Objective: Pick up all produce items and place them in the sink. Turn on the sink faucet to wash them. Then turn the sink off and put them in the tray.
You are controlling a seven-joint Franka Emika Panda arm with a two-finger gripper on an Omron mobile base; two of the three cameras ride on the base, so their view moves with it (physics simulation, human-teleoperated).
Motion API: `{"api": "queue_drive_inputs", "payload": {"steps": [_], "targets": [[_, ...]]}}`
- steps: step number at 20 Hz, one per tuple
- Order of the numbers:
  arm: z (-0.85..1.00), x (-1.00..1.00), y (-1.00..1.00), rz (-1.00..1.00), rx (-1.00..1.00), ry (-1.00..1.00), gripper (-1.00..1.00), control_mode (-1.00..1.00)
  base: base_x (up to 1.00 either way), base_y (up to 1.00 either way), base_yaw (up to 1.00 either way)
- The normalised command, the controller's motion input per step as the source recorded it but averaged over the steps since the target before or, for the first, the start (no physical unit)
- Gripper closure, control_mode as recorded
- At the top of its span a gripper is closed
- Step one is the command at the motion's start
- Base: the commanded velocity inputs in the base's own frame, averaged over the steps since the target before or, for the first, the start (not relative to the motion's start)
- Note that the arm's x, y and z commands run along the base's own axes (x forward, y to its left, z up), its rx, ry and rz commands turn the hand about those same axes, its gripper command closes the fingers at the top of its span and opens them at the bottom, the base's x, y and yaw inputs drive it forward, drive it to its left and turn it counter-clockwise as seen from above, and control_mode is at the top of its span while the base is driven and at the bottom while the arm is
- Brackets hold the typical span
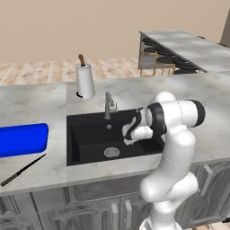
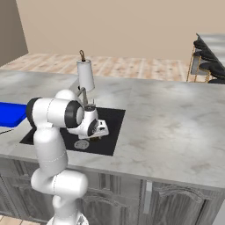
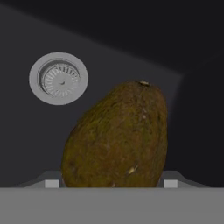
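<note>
The produce item (image 3: 116, 138) sits between the two small fingertips (image 3: 169, 183) of the gripper (image 3: 110, 183) in the hand view, directly over the dark floor of the sink (image 1: 85, 134), with the round drain (image 3: 58, 78) off to one side. The jaws stand wide and flank it on both sides, so they appear clamped on it, though actual contact lies at the frame's lower edge and cannot be confirmed. Whether the item rests on the basin floor or hangs just above it cannot be told. Judging from this, the first step is nearly complete or the retrieval has begun; no water is seen running from the sink faucet (image 1: 108, 105), and the tray (image 1: 22, 139) on the tabletop (image 1: 193, 103) left of the basin holds no produce. The item is egg-shaped with a rough, mottled brownish-yellow skin and a small stem scar at its top. The basin is matte black with straight walls, the drain ribbed silver metal, the faucet plain grey metal, the tray glossy blue with rounded corners, the tabletop pale mottled stone.
</note>
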Motion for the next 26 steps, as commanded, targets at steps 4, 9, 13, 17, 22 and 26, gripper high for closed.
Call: {"api": "queue_drive_inputs", "payload": {"steps": [4,9,13,17,22,26], "targets": [[-0.29,0.13,0.0,0.0,0.0,0.0,1.0,-1.0,0.0,0.0,0.0],[-0.27,0.15,0.01,0.0,0.0,0.0,1.0,-1.0,0.0,0.0,0.0],[-0.26,0.15,0.01,0.0,0.0,0.0,1.0,-1.0,0.0,0.0,0.0],[-0.27,0.15,0.02,0.0,0.0,0.0,1.0,-1.0,0.0,0.0,0.0],[-0.27,0.12,0.03,0.0,0.0,0.0,1.0,-1.0,0.0,0.0,0.0],[-0.25,0.09,0.01,0.0,0.0,0.0,1.0,-1.0,0.0,0.0,0.0]]}}
